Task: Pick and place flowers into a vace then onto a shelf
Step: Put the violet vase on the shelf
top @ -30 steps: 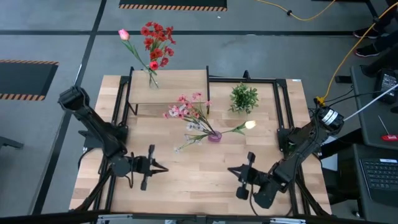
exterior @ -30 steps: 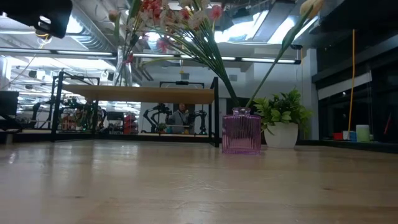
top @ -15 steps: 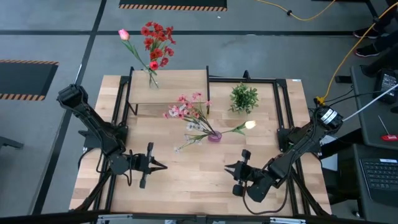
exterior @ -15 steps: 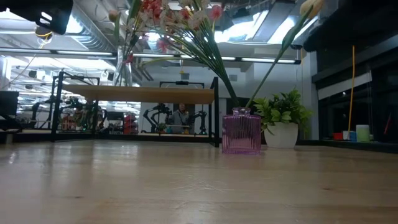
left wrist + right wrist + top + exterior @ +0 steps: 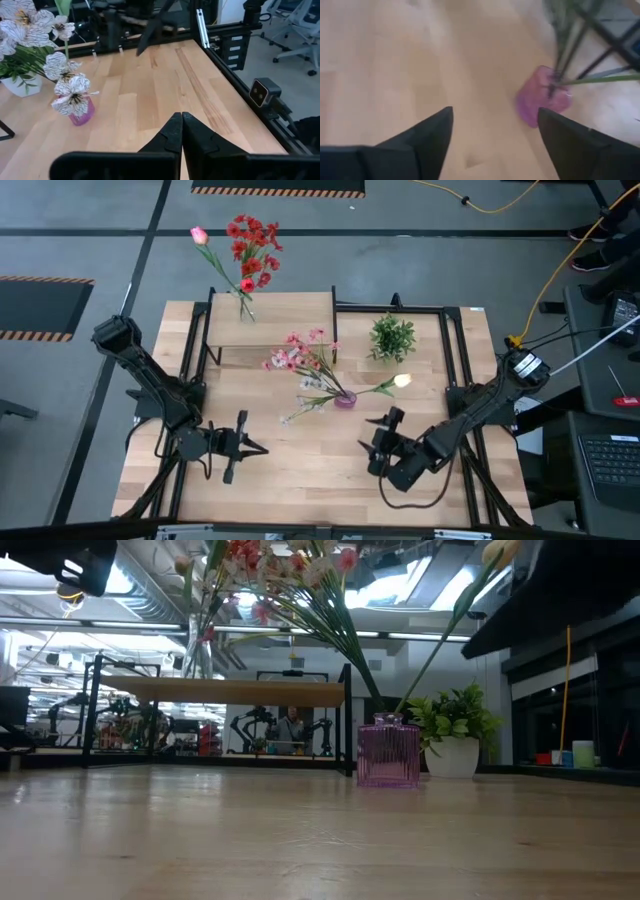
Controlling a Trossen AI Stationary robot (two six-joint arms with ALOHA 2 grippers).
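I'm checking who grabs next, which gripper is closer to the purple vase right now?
Right. The right gripper, open, is just in front of the purple vase; the left gripper, shut, sits farther off toward the table's left.

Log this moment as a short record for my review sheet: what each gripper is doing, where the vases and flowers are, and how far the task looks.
left gripper: shut, empty, waiting over the table's front left
right gripper: open, empty, facing the purple vase
purple vase: on the table mid-centre, holding pink blossoms, pale sprigs and a cream tulip
clear vase: on the shelf, holding red blossoms and a pink tulip
potted green plant: on the table right of the shelf
task stage: purple vase filled, not yet on the shelf
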